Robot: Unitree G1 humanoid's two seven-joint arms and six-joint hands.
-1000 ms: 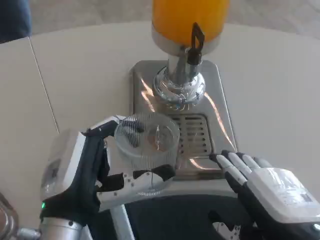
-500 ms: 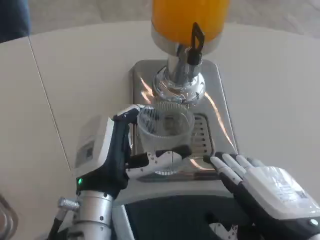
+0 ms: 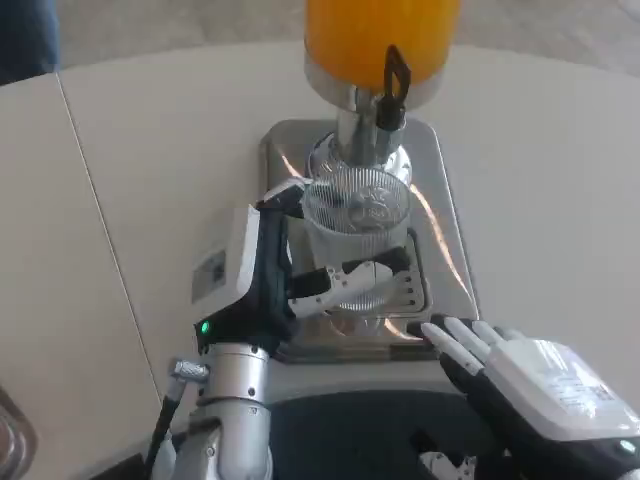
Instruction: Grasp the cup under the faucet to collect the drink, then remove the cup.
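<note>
A clear ribbed plastic cup (image 3: pixel 355 225) with no drink in it is held by my left hand (image 3: pixel 265 275), whose fingers wrap around its lower wall. The cup sits over the drip grate (image 3: pixel 408 285) of the steel dispenser base (image 3: pixel 285 150), just in front of the chrome column. Above it are the black faucet lever (image 3: pixel 392 75) and the orange juice tank (image 3: pixel 380 35). My right hand (image 3: pixel 530 385) rests low at the front right, fingers spread, holding nothing, its fingertips near the base's front right corner.
The white table (image 3: pixel 150 150) stretches to the left and right of the dispenser. A seam in the table (image 3: pixel 95 210) runs down the left side. A dark object (image 3: pixel 25 35) shows at the top left corner. My dark body fills the bottom edge.
My left hand has carried the cup away from me and to the right, from the front of the tray to under the faucet. The right hand has barely shifted.
</note>
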